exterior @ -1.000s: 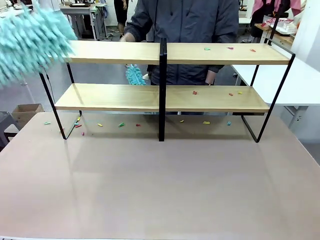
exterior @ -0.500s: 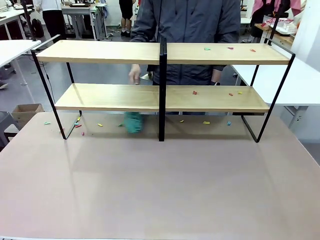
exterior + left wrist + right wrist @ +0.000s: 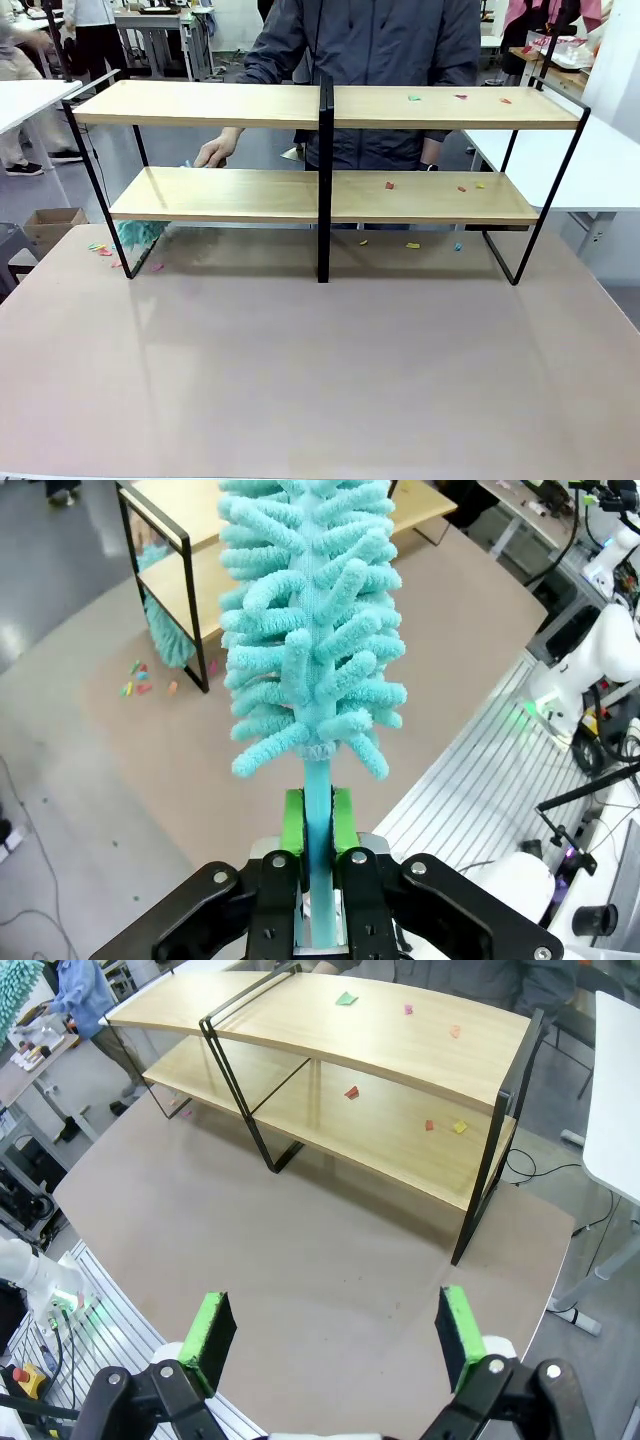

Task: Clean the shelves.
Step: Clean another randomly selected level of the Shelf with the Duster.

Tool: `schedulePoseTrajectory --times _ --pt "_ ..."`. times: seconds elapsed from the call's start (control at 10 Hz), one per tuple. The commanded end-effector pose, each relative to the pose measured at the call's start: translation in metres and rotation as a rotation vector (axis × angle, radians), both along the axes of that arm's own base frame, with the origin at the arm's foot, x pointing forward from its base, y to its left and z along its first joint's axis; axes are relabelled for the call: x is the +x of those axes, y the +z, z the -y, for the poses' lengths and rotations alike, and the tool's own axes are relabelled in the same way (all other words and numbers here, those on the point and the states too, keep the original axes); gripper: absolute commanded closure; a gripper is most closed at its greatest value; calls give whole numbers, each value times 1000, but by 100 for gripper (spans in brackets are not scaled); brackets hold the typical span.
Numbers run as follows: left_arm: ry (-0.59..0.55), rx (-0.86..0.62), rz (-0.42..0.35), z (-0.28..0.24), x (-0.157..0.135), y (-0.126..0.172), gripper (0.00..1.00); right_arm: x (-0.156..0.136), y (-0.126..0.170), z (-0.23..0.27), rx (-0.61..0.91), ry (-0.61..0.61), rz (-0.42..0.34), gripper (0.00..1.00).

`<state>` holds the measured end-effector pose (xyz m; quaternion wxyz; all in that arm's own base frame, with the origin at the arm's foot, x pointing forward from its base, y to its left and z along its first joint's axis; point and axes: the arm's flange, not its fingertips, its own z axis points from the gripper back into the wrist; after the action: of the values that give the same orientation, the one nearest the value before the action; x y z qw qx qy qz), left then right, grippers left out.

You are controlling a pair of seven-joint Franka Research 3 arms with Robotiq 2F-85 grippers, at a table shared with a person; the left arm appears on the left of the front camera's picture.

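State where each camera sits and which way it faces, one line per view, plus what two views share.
Front view: fixed on the robot's side, facing across the table at the shelves and the person's hand.
Left wrist view: looking along the left gripper, shut on a teal duster, toward the shelves' end.
Right wrist view: high, looking down past the open right gripper at the shelves.
Shared: both wrist views show the shelves.

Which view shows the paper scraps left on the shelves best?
The right wrist view: it looks down on both boards of the shelves, so the scraps lie clearly apart. The front view catches them edge-on, as specks on the right half. The left wrist view gives the shelves' bare left end beyond the duster.
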<state>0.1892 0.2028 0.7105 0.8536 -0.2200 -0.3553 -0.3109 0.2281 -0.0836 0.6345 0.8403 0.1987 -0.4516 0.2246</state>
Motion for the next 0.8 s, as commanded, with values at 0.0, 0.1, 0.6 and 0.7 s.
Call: schedulePoseTrajectory --times 0.0,0.1,0.6,0.7 --pt "-19 -9 27 2 1 1 88 -1 0 -1 4 10 0 0" --pt "-19 -9 27 2 1 1 88 -1 0 -1 4 10 0 0" --pt "-19 -9 27 2 1 1 88 -1 0 -1 4 10 0 0" --pt "-19 -9 27 2 1 1 88 -1 0 -1 4 10 0 0"
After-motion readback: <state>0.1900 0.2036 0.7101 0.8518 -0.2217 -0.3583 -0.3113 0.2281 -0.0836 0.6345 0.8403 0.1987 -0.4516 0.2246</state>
